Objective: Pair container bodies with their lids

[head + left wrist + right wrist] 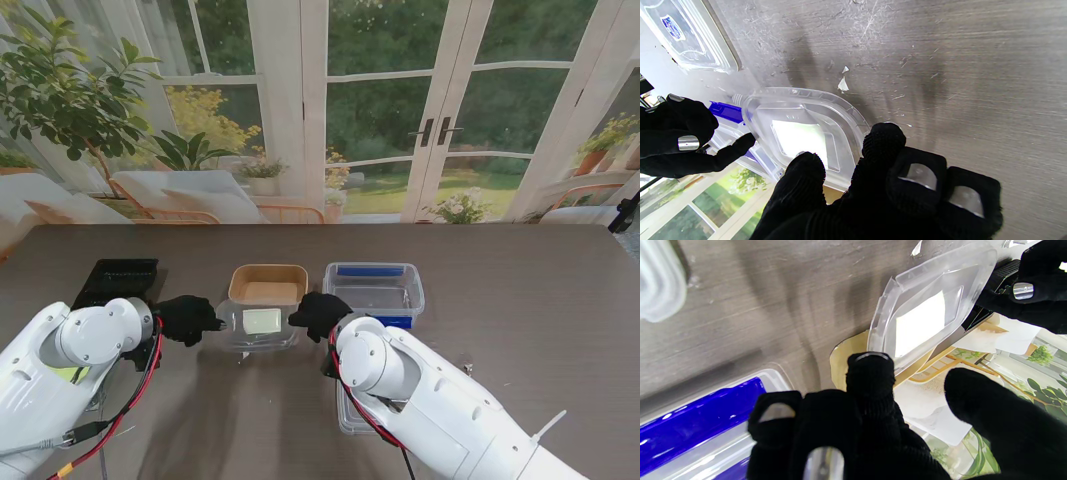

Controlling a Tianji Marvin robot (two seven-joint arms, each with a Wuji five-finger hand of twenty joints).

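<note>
A clear plastic lid (262, 325) with a white label hangs tilted just above the table, on my side of the brown paper container (268, 284). My left hand (185, 320) pinches its left rim between thumb and fingers; the left wrist view shows the lid (800, 133) under those fingertips (883, 140). My right hand (320, 315) is at the lid's right rim. One fingertip (870, 370) touches the lid (927, 303) and the thumb stands apart. To the right stands a clear box (375, 290) with blue clips, uncovered.
A black tray (118, 282) lies at the left, behind my left arm. Another clear lid (345, 415) lies partly under my right forearm. Small white scraps (842, 83) lie on the dark wooden table (520, 300).
</note>
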